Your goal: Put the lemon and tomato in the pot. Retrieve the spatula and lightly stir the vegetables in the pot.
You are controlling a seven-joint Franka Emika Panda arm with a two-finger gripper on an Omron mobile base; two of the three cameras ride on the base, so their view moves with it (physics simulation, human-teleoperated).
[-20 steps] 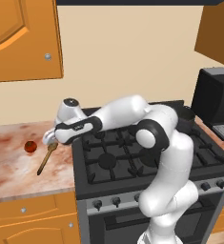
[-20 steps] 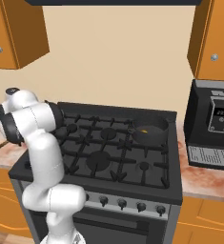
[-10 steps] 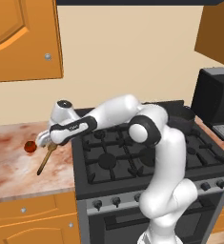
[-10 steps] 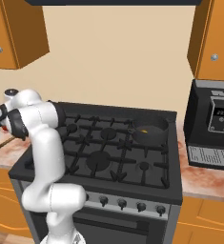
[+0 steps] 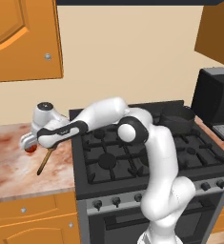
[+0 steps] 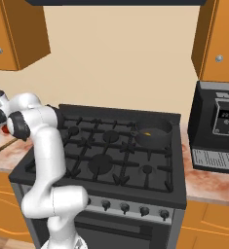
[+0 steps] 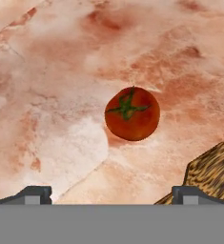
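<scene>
The tomato (image 7: pixel 132 113), red with a green stem, lies on the pink marble counter (image 7: pixel 61 71). My gripper (image 7: pixel 111 195) hangs open above the counter, short of the tomato. From the left base view the gripper (image 5: pixel 28 141) covers most of the tomato (image 5: pixel 31 148). The wooden spatula (image 5: pixel 44 159) lies just right of the tomato, its head (image 7: pixel 213 171) close to my right fingertip. The dark pot (image 6: pixel 152 132) stands on the stove's back right burner, and the yellow lemon (image 6: pixel 147 132) shows inside it.
The black stove (image 5: pixel 142 152) borders the counter on the right. A black coffee machine (image 6: pixel 218 126) stands on the counter right of the stove. Wooden wall cabinets (image 5: pixel 23 38) hang above the counter.
The hand has swung left from the stove's edge out over the counter and come down short of the tomato. The jaws have stayed open.
</scene>
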